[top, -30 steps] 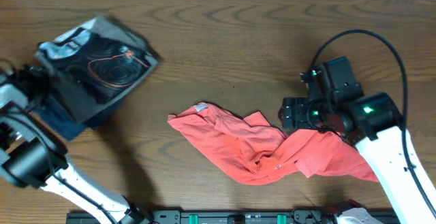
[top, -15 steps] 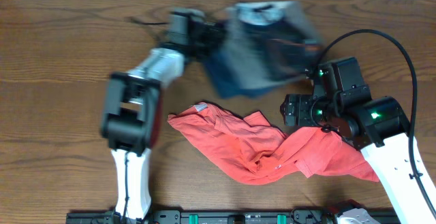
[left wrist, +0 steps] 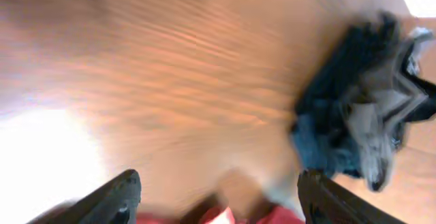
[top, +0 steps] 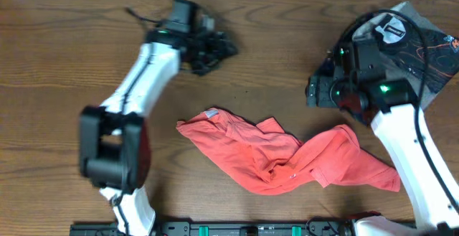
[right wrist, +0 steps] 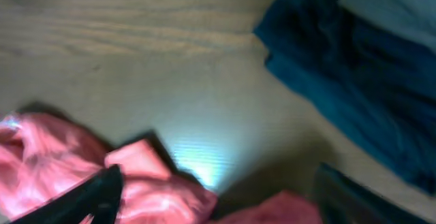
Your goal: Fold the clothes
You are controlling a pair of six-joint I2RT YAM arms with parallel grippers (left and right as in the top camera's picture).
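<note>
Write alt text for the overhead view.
A crumpled coral-red cotton T-shirt lies on the brown wooden table, held by neither gripper. The left gripper is over bare wood beyond it; the right gripper is beside a pile of grey and navy garments at the far right.

T-shirt (top: 280, 161) front-centre, garment pile (top: 439, 53) back-right

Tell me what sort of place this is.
Probably a robotics lab bench: the left arm and right arm stand at a wooden table with a crumpled T-shirt and a dark clothes pile.
</note>
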